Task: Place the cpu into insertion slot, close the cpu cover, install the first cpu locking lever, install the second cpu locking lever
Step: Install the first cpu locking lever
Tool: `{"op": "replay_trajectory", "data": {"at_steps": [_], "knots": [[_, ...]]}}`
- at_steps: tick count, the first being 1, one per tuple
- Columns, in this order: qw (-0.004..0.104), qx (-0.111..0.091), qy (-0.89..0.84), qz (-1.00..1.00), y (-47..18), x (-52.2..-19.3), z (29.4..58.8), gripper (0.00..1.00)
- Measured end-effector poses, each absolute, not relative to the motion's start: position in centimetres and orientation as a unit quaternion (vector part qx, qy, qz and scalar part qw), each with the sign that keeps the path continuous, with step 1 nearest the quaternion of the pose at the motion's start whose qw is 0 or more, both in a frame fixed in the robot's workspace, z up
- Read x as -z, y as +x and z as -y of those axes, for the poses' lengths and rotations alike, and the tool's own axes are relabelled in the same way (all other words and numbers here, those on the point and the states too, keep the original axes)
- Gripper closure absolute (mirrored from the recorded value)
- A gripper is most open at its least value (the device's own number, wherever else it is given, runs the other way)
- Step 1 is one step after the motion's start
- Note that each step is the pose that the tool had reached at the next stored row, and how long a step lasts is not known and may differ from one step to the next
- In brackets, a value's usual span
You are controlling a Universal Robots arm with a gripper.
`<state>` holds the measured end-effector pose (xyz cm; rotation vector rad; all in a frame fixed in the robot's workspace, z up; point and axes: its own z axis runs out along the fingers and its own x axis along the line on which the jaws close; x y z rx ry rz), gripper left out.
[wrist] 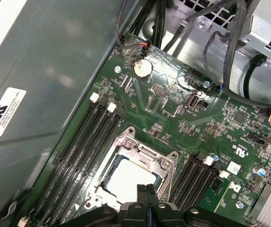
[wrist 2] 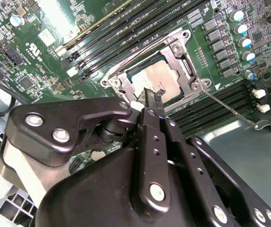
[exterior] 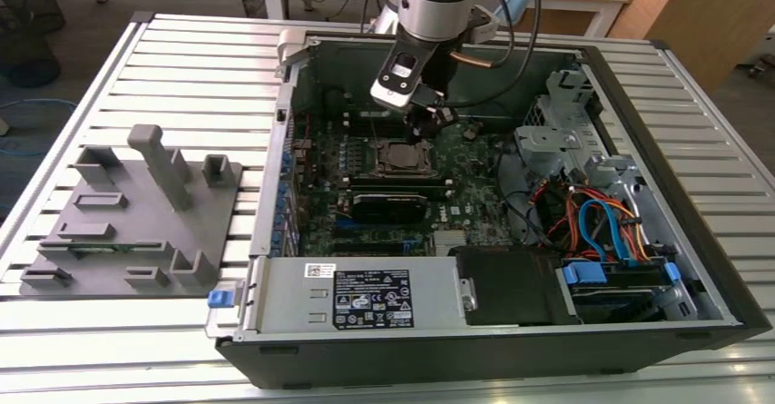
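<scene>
The cpu (wrist 2: 156,78) lies silver top up in the insertion slot (exterior: 397,157) on the green board. The cpu cover (wrist 2: 185,61), a silver frame, lies flat around it, as it does in the first wrist view (wrist: 142,153). One thin wire locking lever (wrist 2: 230,109) sticks out from a corner of the slot over the memory slots. Another lever (wrist 2: 140,53) runs along the slot's side. My gripper (wrist 2: 153,94) hangs just above the cpu's edge, its two narrow fingers pressed together and holding nothing. It also shows over the slot in the other views (exterior: 418,134) (wrist: 147,189).
Long black memory slots (wrist: 86,146) flank the socket on both sides. Cables (exterior: 593,222) and a drive cage (exterior: 557,141) fill the case on the exterior view's right. A grey fixture (exterior: 133,213) stands on the slatted table on the exterior view's left. The power supply (exterior: 363,295) sits at the case front.
</scene>
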<state>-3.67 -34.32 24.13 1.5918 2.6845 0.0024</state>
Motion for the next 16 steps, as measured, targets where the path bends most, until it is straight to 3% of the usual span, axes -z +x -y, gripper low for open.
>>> {"op": "replay_trajectory", "data": {"at_steps": [16], "knots": [[0.01, -0.001, 0.487, -0.873, -3.7, -24.81, 34.32, 0.9]]}}
